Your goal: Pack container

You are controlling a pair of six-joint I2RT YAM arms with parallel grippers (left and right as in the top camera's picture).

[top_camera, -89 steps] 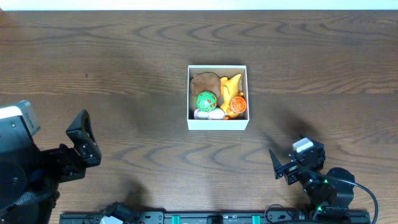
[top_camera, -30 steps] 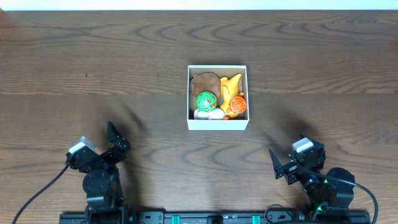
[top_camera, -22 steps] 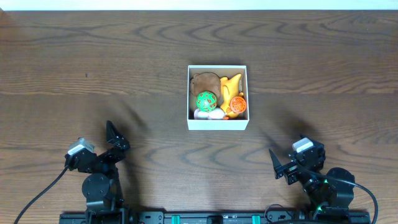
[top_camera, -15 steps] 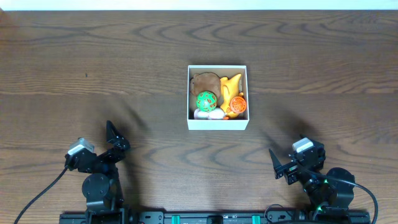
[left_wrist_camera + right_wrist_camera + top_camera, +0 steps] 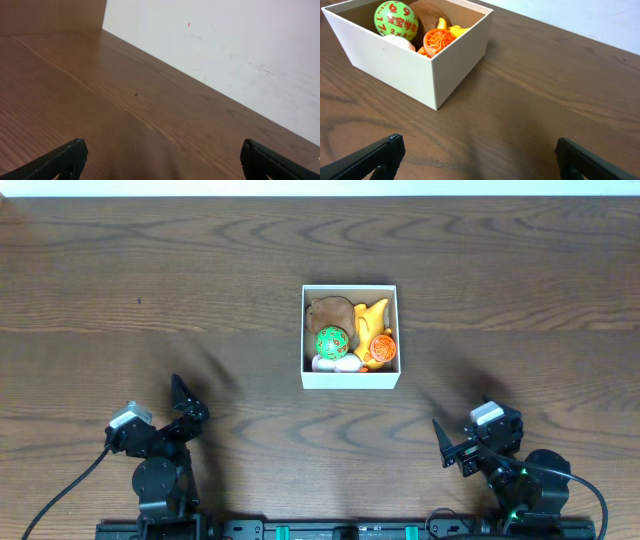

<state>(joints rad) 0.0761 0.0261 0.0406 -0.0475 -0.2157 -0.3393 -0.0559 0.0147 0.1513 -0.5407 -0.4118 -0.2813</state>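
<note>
The container [image 5: 350,379], a small square white cardboard box, stands at the table's middle. It holds a brown toy [image 5: 328,312], a green ball with red marks [image 5: 331,341], a yellow toy [image 5: 369,316], an orange toy [image 5: 382,346] and a white one [image 5: 334,364]. In the right wrist view the container [image 5: 405,67] is at the upper left, with the green ball [image 5: 395,20] on top. My left gripper [image 5: 182,406] is open and empty at the front left. My right gripper [image 5: 450,448] is open and empty at the front right. Both are well apart from the container.
The left wrist view shows bare wooden table [image 5: 100,125] and a white wall [image 5: 225,45] beyond its far edge. Both arm bases sit at the table's front edge.
The left arm drew back from the far left and folded down to its rest pose at the front left. In the last second nothing has moved. The right arm stayed still.
</note>
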